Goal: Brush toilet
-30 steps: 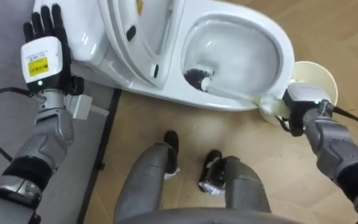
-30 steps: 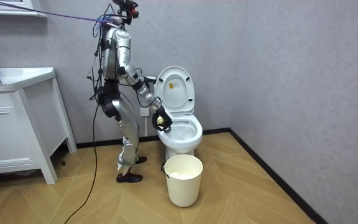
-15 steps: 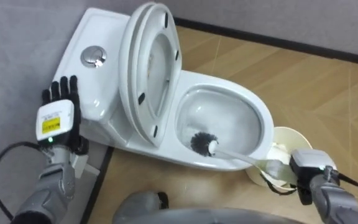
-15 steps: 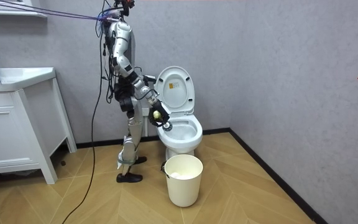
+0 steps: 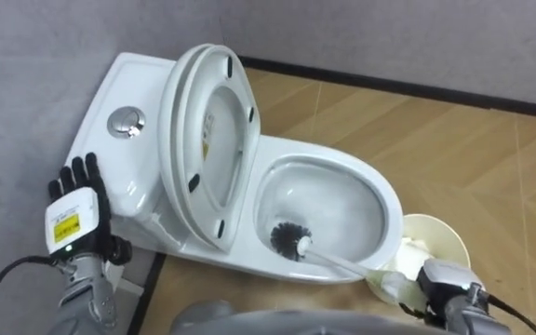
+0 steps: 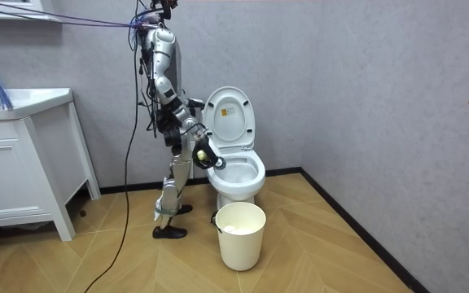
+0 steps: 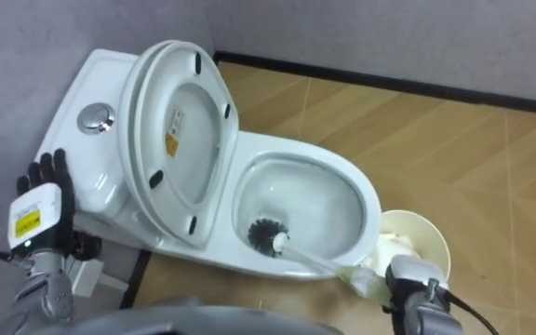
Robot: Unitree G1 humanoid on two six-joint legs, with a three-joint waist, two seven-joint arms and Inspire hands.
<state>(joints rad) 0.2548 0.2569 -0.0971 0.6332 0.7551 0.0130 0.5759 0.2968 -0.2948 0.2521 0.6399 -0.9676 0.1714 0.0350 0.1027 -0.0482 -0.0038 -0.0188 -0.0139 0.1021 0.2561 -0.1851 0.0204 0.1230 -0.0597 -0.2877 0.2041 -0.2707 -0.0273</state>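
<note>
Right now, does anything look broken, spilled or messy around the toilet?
No, nothing stands out. The toilet brush has its head down in the toilet bowl, its handle in the right hand. The seat and lid are up and whole, and the bin stands upright beside the toilet. The left hand is open by the tank.

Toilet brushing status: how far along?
Done: seat up, brush head in the bowl. In hand: right hand grips the brush handle at the front rim; left hand open, idle by the tank. Left: scrubbing the bowl walls; how much is scrubbed, can't tell.
</note>
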